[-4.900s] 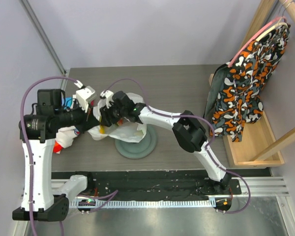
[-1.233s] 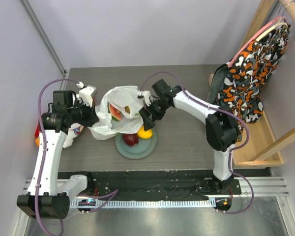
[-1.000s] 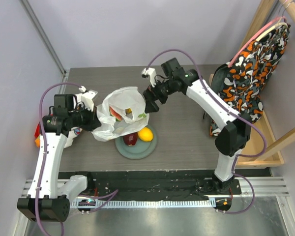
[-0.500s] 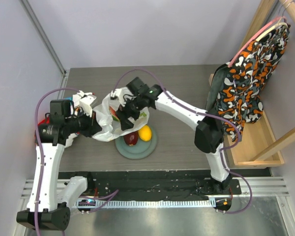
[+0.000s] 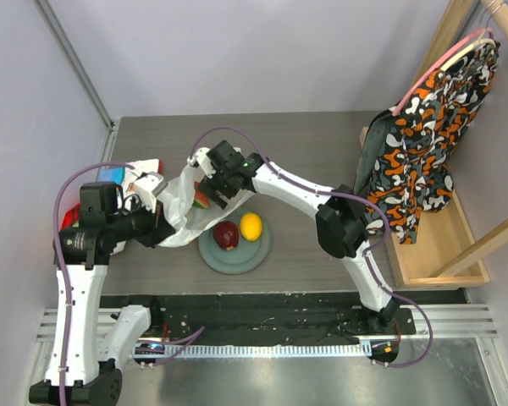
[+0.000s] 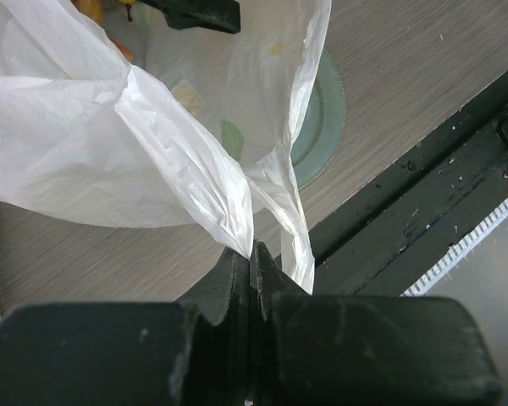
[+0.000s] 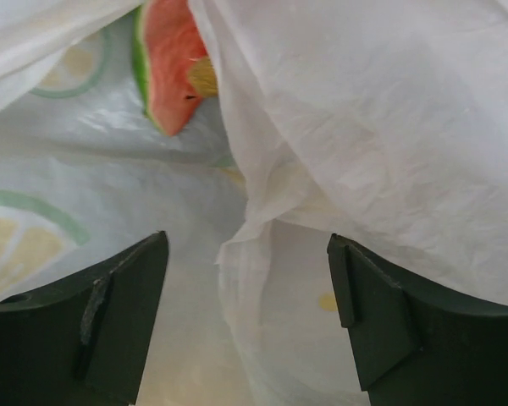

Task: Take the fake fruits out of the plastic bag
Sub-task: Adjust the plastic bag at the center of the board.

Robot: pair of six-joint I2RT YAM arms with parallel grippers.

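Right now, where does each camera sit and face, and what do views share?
Top external: above and behind the bases, looking down on the table; both arms show.
Left wrist: looks along the left gripper, shut on the plastic bag's edge.
Right wrist: faces into the bag past the open right gripper; watermelon slice ahead.
Shared: bag in all; plate in top and left wrist.
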